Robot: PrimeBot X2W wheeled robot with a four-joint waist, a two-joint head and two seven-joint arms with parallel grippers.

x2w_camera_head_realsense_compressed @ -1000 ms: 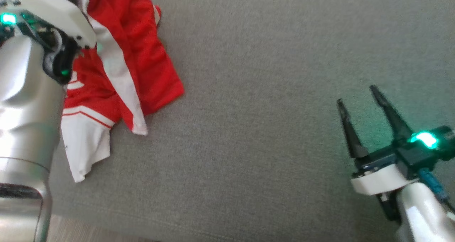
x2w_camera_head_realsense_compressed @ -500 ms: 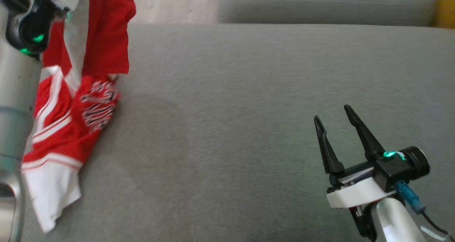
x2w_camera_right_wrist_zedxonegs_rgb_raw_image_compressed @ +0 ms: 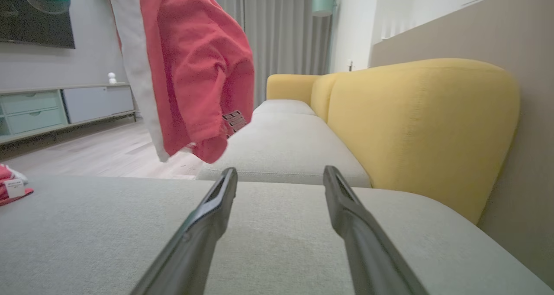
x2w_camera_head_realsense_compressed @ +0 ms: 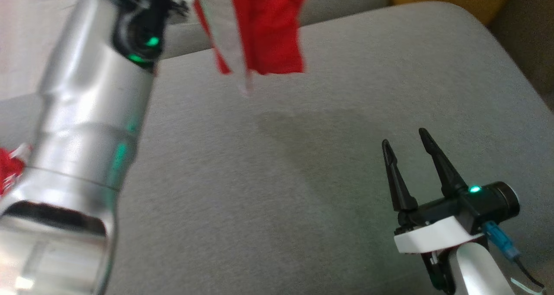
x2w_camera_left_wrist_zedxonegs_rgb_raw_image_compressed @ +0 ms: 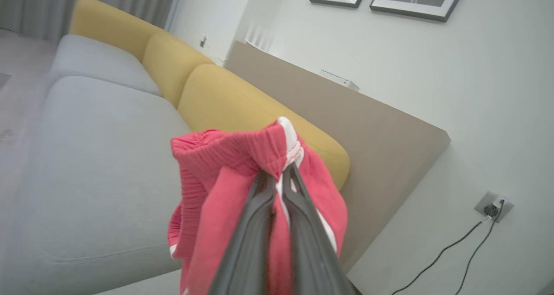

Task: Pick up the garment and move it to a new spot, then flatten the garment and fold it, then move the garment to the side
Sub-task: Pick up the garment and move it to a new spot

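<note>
I see one red and white garment (x2w_camera_head_realsense_compressed: 264, 26) hanging in the air at the top middle of the head view. It is above the grey sofa seat (x2w_camera_head_realsense_compressed: 259, 191) and does not touch it. My left gripper (x2w_camera_left_wrist_zedxonegs_rgb_raw_image_compressed: 279, 173) is pinched tight on the garment's bunched, ribbed edge. In the left wrist view its two dark fingers meet in the cloth at the middle of the frame. My right gripper (x2w_camera_head_realsense_compressed: 403, 139) is at the lower right of the head view, low over the seat. Its two fingers are spread wide with nothing between them. One more bit of red cloth (x2w_camera_head_realsense_compressed: 8, 169) with a white tag lies on the seat at the left edge. In the left wrist view I count three yellow back cushions (x2w_camera_left_wrist_zedxonegs_rgb_raw_image_compressed: 242, 113). There are also two framed pictures (x2w_camera_left_wrist_zedxonegs_rgb_raw_image_compressed: 415, 0) on the wall at the upper right.
</note>
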